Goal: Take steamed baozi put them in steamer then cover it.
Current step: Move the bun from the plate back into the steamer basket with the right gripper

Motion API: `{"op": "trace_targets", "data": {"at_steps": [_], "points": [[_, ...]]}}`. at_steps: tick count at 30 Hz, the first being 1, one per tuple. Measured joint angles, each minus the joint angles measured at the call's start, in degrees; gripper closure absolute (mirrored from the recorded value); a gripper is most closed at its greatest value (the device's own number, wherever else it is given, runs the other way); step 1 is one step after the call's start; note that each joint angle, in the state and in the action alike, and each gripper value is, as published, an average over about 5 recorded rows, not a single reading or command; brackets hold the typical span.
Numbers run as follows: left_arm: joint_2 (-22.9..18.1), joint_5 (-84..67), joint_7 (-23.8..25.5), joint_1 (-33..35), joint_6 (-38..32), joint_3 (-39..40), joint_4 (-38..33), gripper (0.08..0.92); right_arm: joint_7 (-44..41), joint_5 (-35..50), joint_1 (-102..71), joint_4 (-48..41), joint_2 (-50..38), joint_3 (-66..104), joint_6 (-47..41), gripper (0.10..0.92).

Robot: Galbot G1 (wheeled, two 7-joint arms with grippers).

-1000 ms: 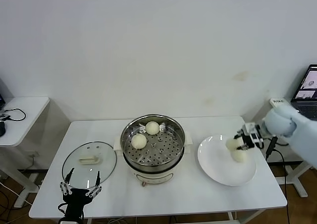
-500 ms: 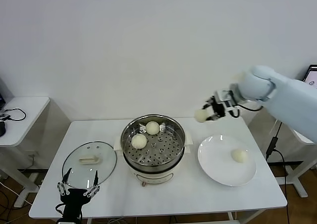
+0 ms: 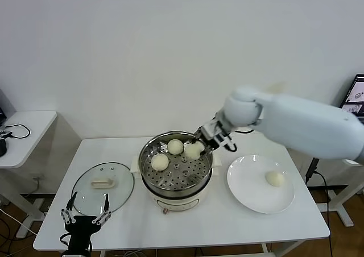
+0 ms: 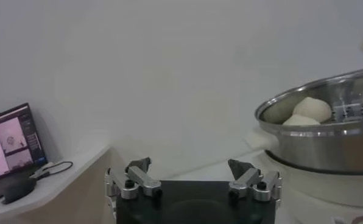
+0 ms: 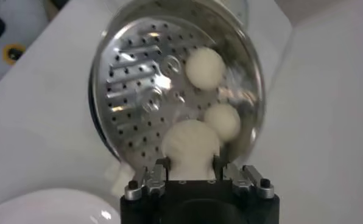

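Observation:
The steel steamer [image 3: 149,178] stands mid-table on its cream pot base. Two baozi lie inside it, one at the back [image 3: 175,146] and one at the left [image 3: 160,162]; both show in the right wrist view [image 5: 206,66] [image 5: 222,120]. My right gripper [image 3: 200,145] is shut on a third baozi [image 3: 194,150] [image 5: 190,146] and holds it over the steamer's right side, above the perforated floor [image 5: 139,97]. A fourth baozi [image 3: 274,178] lies on the white plate [image 3: 250,194]. My left gripper [image 3: 83,218] [image 4: 193,172] is open and empty at the table's front left.
The glass lid [image 3: 102,186] with its cream handle lies flat on the table left of the steamer, just beyond my left gripper. A side table [image 3: 23,137] with cables stands at the far left. A laptop screen [image 3: 354,98] is at the right edge.
My right gripper lifted a baozi off the plate and carried it left to above the steamer's right side. The left arm barely moved.

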Motion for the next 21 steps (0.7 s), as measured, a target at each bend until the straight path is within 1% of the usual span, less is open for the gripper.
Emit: {"op": "trace_targets", "data": {"at_steps": [15,21], "points": [[-1.1,0.1,-0.2,0.1,0.0,-0.1,-0.6,0.177,2.6,-11.0,-4.2,-0.4,8.2,-4.2,11.8,0.555],[-1.4,0.1,-0.3,0.2,-0.2,-0.1,-0.7,0.177,3.1,-14.4,-5.4,-0.6,9.7,-4.6,14.1,0.52]]}}
